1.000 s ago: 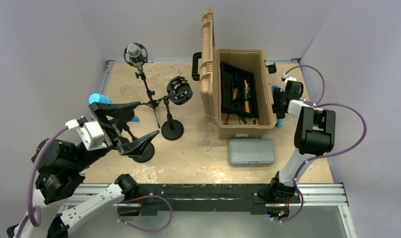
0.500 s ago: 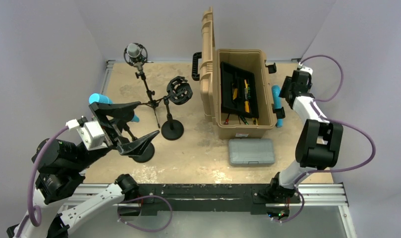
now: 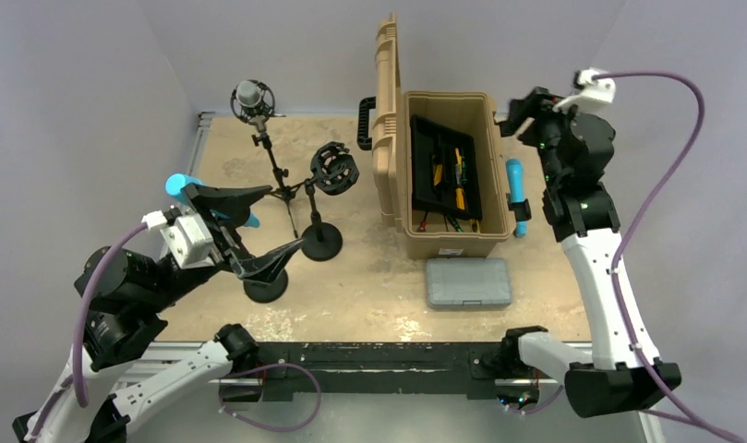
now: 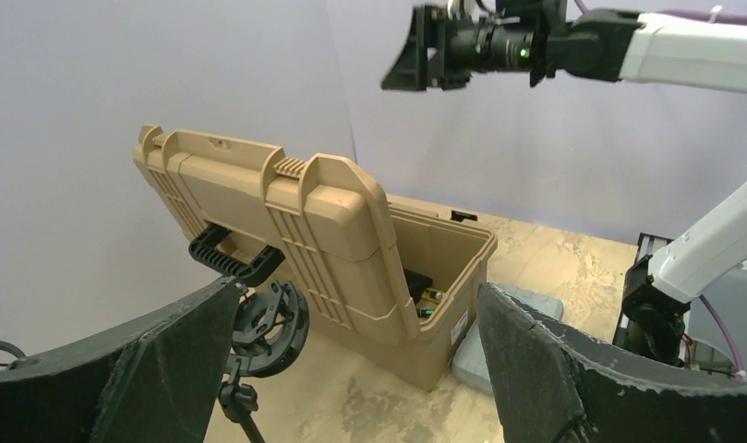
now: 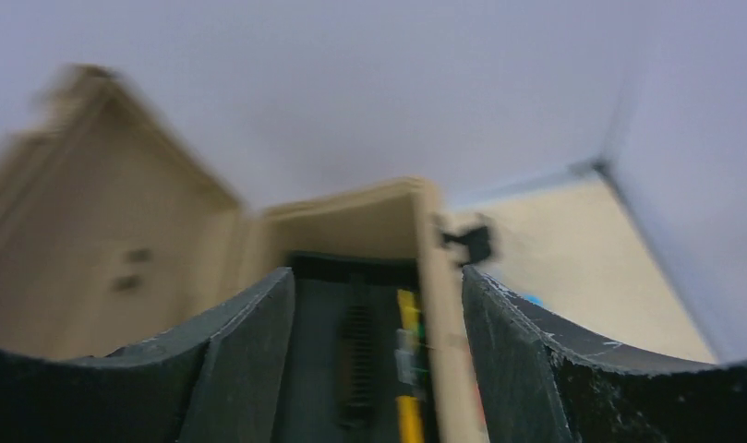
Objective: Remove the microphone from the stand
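A grey microphone (image 3: 249, 95) sits in a shock mount on a tripod stand (image 3: 279, 180) at the back left. A blue microphone (image 3: 180, 185) slants over a round-based stand (image 3: 265, 287), partly hidden behind my left gripper (image 3: 263, 228), which is wide open and empty around it. A second blue microphone (image 3: 516, 198) lies on the table right of the toolbox. My right gripper (image 3: 524, 118) is raised above the toolbox's back right corner, open and empty. An empty shock mount (image 3: 334, 168) (image 4: 263, 328) tops another round-based stand (image 3: 321, 245).
An open tan toolbox (image 3: 485, 166) (image 4: 351, 231) (image 5: 429, 277) with a black tray and tools stands at centre right, its lid upright. A grey case (image 3: 468, 281) (image 4: 475, 355) lies in front of it. Walls close in on three sides.
My right arm has lifted up and back from the blue microphone beside the toolbox, its jaws widening. My left gripper has shifted slightly right, still open.
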